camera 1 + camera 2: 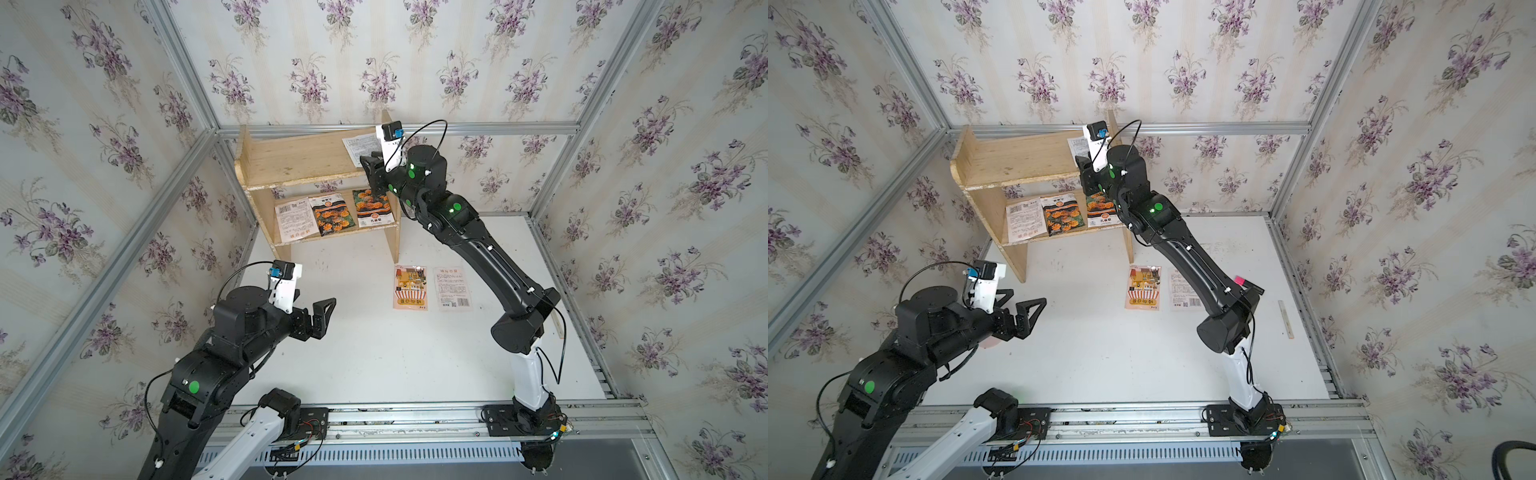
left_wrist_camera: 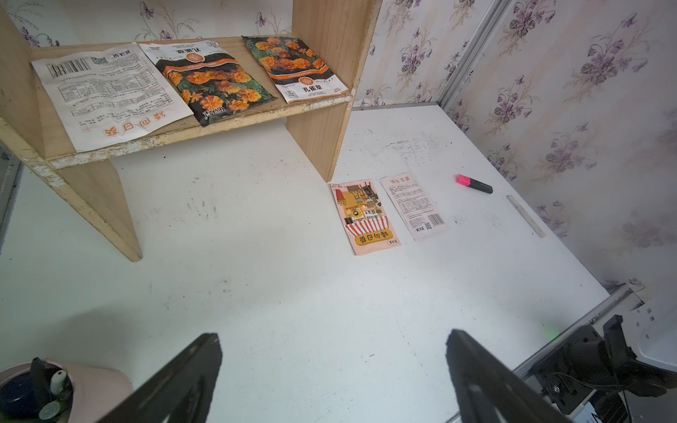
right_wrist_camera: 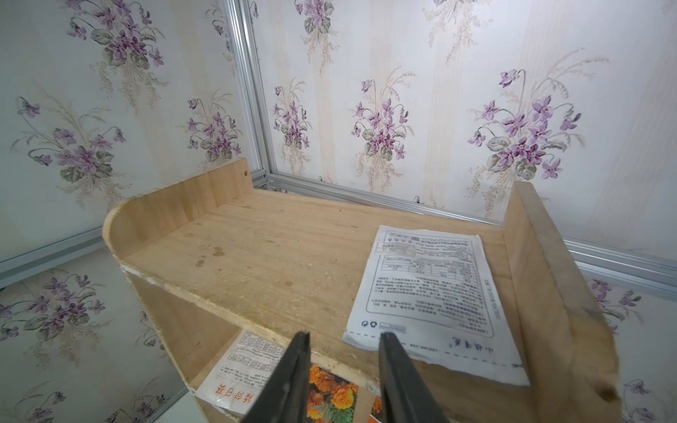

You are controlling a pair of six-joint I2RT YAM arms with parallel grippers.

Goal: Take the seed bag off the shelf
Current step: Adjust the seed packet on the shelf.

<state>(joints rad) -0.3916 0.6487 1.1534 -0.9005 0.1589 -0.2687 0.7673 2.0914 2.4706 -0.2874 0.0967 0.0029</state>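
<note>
right gripper [image 3: 344, 337]: jaws part open, clear gap, nothing clamped. They sit at the front edge of the top tier, and one jaw overlaps the near corner of the white seed bag [image 3: 425, 293]. Seen from the top, the bag lies flat, printed back up, at the 3 o'clock end of the shelf [image 1: 291, 160] top tier, just beside the side panel.
left gripper [image 2: 331, 338]: jaws wide open, empty, above the table [image 1: 374, 353] at 8 o'clock.
Lower tier holds three packets [image 1: 332, 214]. Two packets [image 1: 410, 287] lie flat on the table at 5 o'clock of the shelf, with a marker [image 2: 473, 184] at 3 o'clock of them.
</note>
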